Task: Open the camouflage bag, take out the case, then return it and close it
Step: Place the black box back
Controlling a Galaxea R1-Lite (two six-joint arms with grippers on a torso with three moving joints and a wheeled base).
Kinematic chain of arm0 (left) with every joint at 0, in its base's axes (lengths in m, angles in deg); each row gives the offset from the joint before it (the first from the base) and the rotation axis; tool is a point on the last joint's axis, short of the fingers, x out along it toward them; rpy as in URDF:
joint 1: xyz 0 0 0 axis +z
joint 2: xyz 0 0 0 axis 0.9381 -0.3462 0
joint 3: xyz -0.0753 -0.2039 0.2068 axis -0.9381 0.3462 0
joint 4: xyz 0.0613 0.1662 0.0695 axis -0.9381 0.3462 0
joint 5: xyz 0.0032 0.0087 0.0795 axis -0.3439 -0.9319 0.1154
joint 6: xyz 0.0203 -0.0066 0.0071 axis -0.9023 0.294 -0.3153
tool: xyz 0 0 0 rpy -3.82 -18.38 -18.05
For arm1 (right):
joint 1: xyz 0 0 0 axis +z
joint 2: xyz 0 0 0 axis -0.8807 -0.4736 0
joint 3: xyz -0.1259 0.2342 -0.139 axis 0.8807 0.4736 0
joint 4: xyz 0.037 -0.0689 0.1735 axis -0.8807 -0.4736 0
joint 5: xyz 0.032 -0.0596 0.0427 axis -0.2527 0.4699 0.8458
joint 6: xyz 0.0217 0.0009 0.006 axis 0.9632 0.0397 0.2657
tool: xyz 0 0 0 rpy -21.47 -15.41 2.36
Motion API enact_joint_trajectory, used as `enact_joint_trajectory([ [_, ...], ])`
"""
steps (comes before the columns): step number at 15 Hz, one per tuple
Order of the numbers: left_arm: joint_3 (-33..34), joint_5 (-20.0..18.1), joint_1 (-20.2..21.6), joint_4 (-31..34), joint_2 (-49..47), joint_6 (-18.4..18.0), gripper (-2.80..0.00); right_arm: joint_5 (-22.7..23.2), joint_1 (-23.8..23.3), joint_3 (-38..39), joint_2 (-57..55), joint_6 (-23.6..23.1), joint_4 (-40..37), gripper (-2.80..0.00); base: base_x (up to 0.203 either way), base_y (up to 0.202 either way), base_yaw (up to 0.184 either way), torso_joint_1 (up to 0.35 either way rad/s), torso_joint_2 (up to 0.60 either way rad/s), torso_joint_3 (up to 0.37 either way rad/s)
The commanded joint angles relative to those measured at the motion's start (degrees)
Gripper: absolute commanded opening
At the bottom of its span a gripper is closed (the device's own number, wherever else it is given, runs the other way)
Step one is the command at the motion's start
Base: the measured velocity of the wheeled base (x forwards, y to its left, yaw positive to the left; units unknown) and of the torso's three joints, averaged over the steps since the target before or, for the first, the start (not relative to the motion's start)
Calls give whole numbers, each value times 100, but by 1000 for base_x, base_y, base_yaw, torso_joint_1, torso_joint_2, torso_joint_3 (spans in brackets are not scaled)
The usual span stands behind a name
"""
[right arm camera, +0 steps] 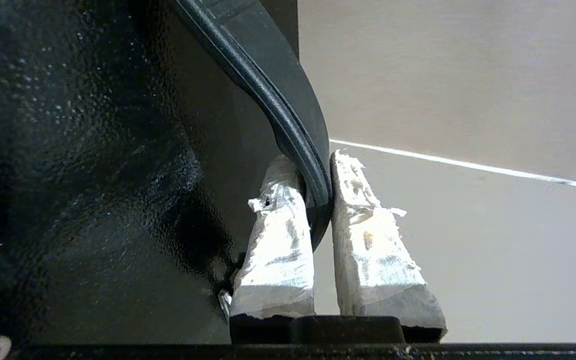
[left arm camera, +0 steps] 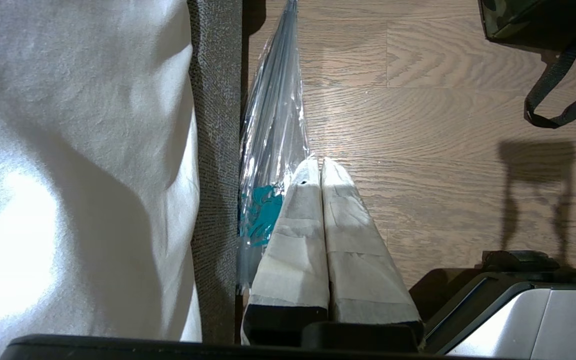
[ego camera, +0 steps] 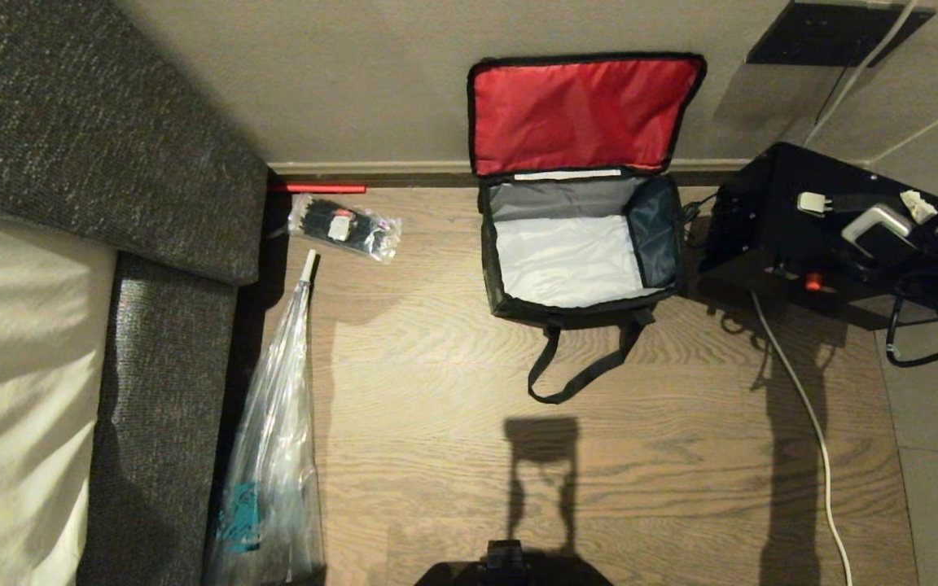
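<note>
The camouflage bag [ego camera: 583, 244] is seen standing on the wooden floor [ego camera: 599, 456] against the wall, with its lid thrown back so that the red lining [ego camera: 579, 110] leans on the wall above it. The silver-grey interior of the bag is exposed, and nothing is seen lying in it. A black strap handle [ego camera: 583, 366] hangs from the front edge of the bag onto the floor. Beside the bag, on the side of the robot's right arm, a black case [ego camera: 786, 236] loaded with plugs and cables is held up, and a white cable [ego camera: 811, 423] runs down the floor from it. On the other side of the bag, a small clear packet of black items [ego camera: 344, 226] lies near the skirting, and a long clear plastic bag [ego camera: 273, 456] is stretched along the grey sofa [ego camera: 168, 391].

In the right wrist view, the right hand [right arm camera: 318, 185] is clamped on the rim of the case [right arm camera: 93, 175], whose black, glossy, speckled surface fills the side of that view; the case is held up against a plain wall and floor, at the right of the head view.

In the left wrist view, the left hand [left arm camera: 320, 172] is held above the floor beside the long plastic bag, its taped fingers [left arm camera: 298, 240] pressed together on nothing.
</note>
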Motion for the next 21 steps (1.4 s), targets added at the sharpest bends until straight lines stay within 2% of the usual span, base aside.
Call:
enact_joint_trajectory([
  [1,9,0,1,0,-7,-3,-280,8,3,107,362,-42,49,-280,0,0,0,0,0,0],
  [5,9,0,1,0,-7,-3,-280,4,26,111,626,-49,49,-280,0,0,0,0,0,0],
  [11,9,0,1,0,-7,-3,-280,-8,588,118,1042,-104,-189,-280,0,0,0,0,0,0],
  [15,9,0,1,0,-7,-3,-280,-68,1234,219,1413,-107,-448,-280,0,0,0,0,0,0],
  [18,9,0,1,0,-7,-3,-280,-472,1669,201,1547,-109,-626,-280,0,0,0,0,0,0],
  [21,9,0,1,0,-7,-3,-280,-536,2030,171,1754,-127,-913,-280,0,0,0,0,0,0],
])
